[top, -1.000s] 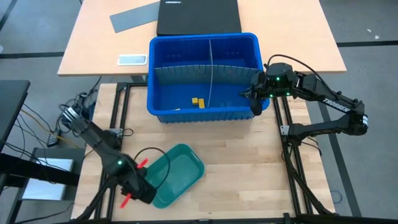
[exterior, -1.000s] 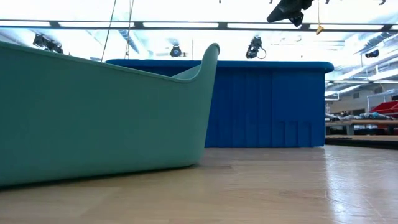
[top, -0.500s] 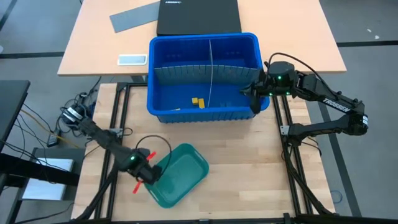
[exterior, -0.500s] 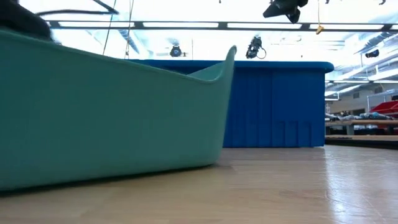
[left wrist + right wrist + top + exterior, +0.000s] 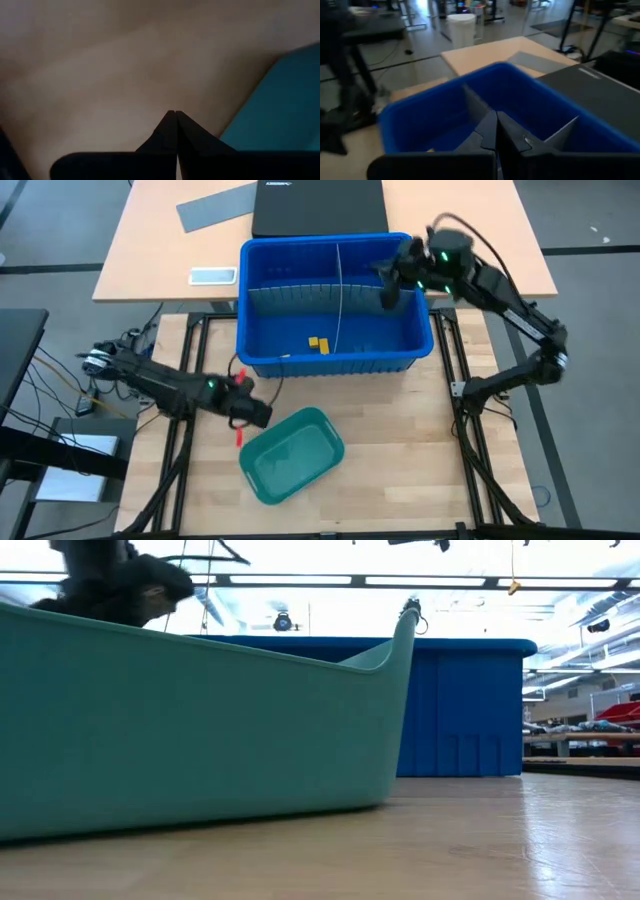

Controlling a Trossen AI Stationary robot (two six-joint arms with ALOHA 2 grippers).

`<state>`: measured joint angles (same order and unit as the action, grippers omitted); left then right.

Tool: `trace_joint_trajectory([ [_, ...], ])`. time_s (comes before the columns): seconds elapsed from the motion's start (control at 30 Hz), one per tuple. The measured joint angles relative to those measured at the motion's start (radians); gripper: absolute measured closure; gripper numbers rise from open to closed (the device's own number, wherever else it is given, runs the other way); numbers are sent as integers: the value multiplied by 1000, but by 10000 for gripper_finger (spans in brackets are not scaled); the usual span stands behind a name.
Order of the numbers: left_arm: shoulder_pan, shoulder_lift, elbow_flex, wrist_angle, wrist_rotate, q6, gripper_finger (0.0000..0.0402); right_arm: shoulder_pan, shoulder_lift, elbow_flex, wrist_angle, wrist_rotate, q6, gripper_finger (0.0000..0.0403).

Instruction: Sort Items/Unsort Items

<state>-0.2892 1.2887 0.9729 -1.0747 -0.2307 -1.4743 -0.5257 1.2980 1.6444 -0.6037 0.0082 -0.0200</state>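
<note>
Two yellow items [image 5: 317, 343] lie on the floor of the blue bin [image 5: 262, 360], in its left half, close to the grey divider [image 5: 340, 280]. The teal tray [image 5: 292, 455] rests on its bottom on the wooden table, and nothing shows in it. My left gripper [image 5: 258, 417] is shut, points down and stands just off the tray's far left corner. In the left wrist view its tips [image 5: 175, 114] are over bare wood, with the tray [image 5: 280, 100] off to one side. My right gripper [image 5: 390, 285] is shut and hangs high over the bin's right half [image 5: 445, 120].
The blue bin fills the table's far middle, with a ribbed grey wall [image 5: 290, 298] across it. Behind it a desk [image 5: 140, 250] carries a grey sheet [image 5: 215, 205], a black case [image 5: 318, 205] and a phone [image 5: 212, 276]. Bare wood [image 5: 420, 450] lies to the tray's right.
My left gripper has swept from the tray's near left end along its left side toward the table's far edge, tipping steeper as it went. The tray has slid and turned toward the table's right. My right gripper has risen and gone toward the far edge, over the bin.
</note>
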Motion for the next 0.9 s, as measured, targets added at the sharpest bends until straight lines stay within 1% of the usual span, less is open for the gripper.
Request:
trace_joint_trajectory([
  [0.13,80,-77,58,1,-54,153,402,-94,192,276,-139,17,16,403],
  [0.27,160,-142,143,11,-71,275,402,-219,405,563,-361,35,82,403],
  [0.37,211,-177,215,16,-68,337,402,-302,559,712,-528,-24,177,403],
  [0.5,260,-194,309,25,-67,446,402,-376,646,652,-619,-131,332,403],
  [0.6,302,-196,368,27,-66,536,402,-395,719,644,-688,-140,384,402],
  [0.8,415,-195,436,25,-66,689,401,-390,807,646,-583,-143,472,399],
  [0.9,462,-195,452,25,-66,744,401,-395,850,644,-587,-144,509,398],
])
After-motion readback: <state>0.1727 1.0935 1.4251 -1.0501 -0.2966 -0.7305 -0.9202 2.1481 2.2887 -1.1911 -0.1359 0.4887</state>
